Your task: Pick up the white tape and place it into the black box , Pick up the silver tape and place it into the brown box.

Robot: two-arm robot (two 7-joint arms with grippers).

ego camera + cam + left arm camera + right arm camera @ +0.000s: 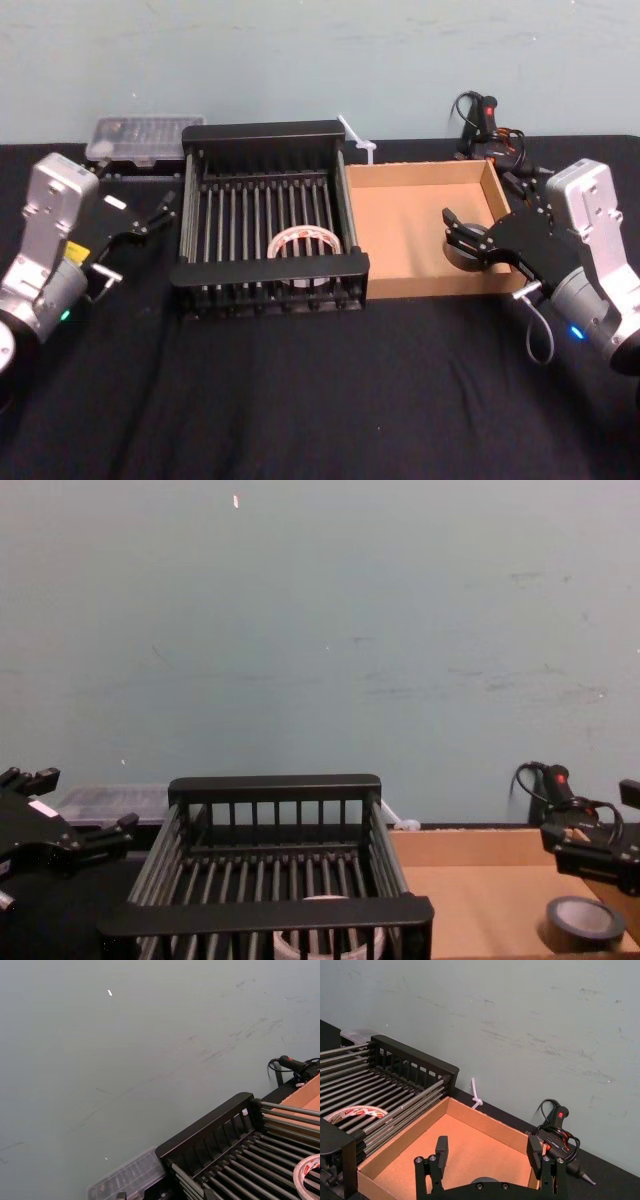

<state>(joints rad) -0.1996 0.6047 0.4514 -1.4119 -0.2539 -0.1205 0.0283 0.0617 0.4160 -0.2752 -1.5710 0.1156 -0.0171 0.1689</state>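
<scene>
The white tape [300, 243] lies flat on the slatted floor of the black box [270, 272], near its front wall; its edge also shows in the left wrist view [307, 1175]. The silver tape [585, 920] rests on the floor of the brown box [405, 225], close to the right front corner. My right gripper [452, 232] hangs open just above that roll, fingers [441, 1149] spread wide and not touching it. My left gripper [150, 215] is open with nothing in it, left of the black box over the dark table.
A clear plastic case [135, 135] sits behind the black box at the back left. A glue gun with its cord [490, 125] lies behind the brown box, and a small white piece [355, 135] lies between the boxes at the back. The wall stands close behind.
</scene>
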